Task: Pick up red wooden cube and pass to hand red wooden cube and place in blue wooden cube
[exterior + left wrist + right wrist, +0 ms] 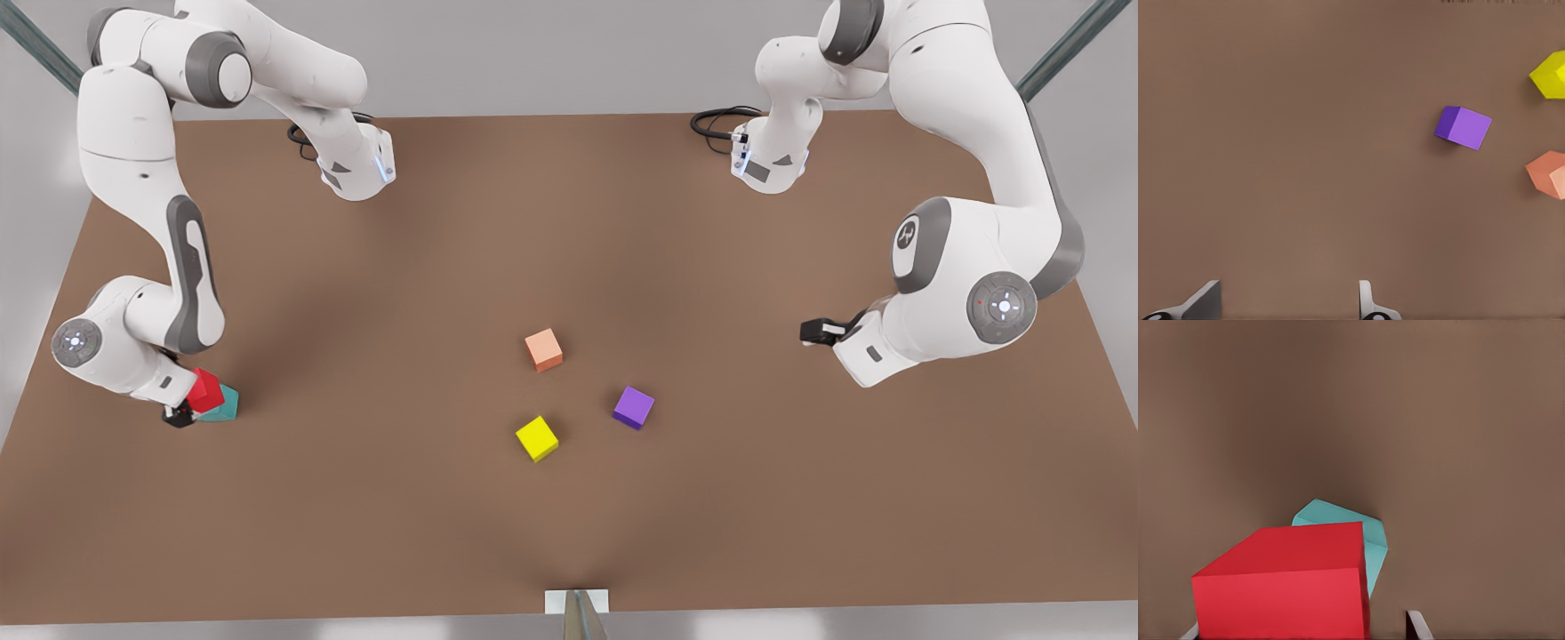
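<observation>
The red wooden cube sits tilted on top of the teal blue wooden cube near the table's edge on the front view's left. My right gripper is right at that stack. In the right wrist view the red wooden cube lies between the fingers of the right gripper, and one fingertip stands clear of its side, so the gripper is open. The blue wooden cube peeks out behind it. My left gripper waits open and empty on the front view's right, seen also as the left gripper.
A pale orange cube, a purple cube and a yellow cube lie loose mid-table. The left wrist view has the purple cube, yellow cube and orange cube. The brown table has wide bare room around them.
</observation>
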{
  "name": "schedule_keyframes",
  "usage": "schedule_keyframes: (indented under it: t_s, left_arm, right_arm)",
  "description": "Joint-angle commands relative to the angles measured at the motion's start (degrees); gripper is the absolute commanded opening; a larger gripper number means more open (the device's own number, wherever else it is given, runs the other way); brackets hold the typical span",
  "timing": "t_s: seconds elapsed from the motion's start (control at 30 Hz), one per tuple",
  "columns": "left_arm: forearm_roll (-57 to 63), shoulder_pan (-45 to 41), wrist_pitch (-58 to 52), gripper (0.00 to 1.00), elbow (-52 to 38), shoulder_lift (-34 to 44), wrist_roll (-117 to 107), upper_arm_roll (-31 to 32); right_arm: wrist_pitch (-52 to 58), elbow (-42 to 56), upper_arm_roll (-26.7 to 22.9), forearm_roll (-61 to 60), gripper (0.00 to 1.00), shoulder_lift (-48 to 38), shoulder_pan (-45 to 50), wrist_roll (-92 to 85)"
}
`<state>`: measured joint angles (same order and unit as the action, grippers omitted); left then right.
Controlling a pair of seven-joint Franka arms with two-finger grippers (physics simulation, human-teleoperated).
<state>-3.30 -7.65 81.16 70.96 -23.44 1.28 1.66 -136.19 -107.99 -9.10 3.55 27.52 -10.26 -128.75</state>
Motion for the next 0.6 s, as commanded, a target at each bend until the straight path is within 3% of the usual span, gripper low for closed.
schedule_keyframes:
  t_s: [0.0,0.23,0.27,0.33,0.37,0.43,0.47,0.57]
  left_arm:
    - [-0.1,0.0,0.1,1.00,0.0,0.1,-0.4,0.0]
    - [-0.1,0.0,0.1,1.00,0.0,0.1,-0.4,0.0]
    - [-0.1,0.0,0.1,1.00,0.0,0.1,-0.4,0.0]
    - [-0.1,0.0,0.1,1.00,0.0,0.1,-0.4,0.0]
    - [0.0,0.0,0.1,1.00,0.0,0.1,-0.4,0.0]
    - [-0.1,0.0,0.1,1.00,0.0,0.1,-0.4,0.0]
    - [-0.1,0.0,0.1,1.00,0.0,0.1,-0.4,0.0]
    - [-0.1,-0.1,0.1,1.00,0.0,0.1,-0.4,0.0]
  right_arm:
    - [5.8,0.9,0.1,-1.1,1.00,-0.4,0.2,4.3]
    - [30.4,12.2,0.2,-3.1,1.00,-2.8,0.2,4.6]
    - [35.3,16.0,0.3,-3.3,1.00,-2.6,0.9,13.4]
    - [46.2,20.0,0.4,-6.4,1.00,-1.7,2.2,49.7]
    - [46.2,21.3,0.4,-7.6,1.00,-1.7,4.7,77.8]
    - [45.7,27.8,0.1,-3.8,1.00,1.0,11.9,115.5]
    - [46.2,30.4,0.1,-3.5,1.00,1.7,15.8,127.1]
    - [51.7,30.6,0.5,-4.5,1.00,-9.4,19.7,131.4]
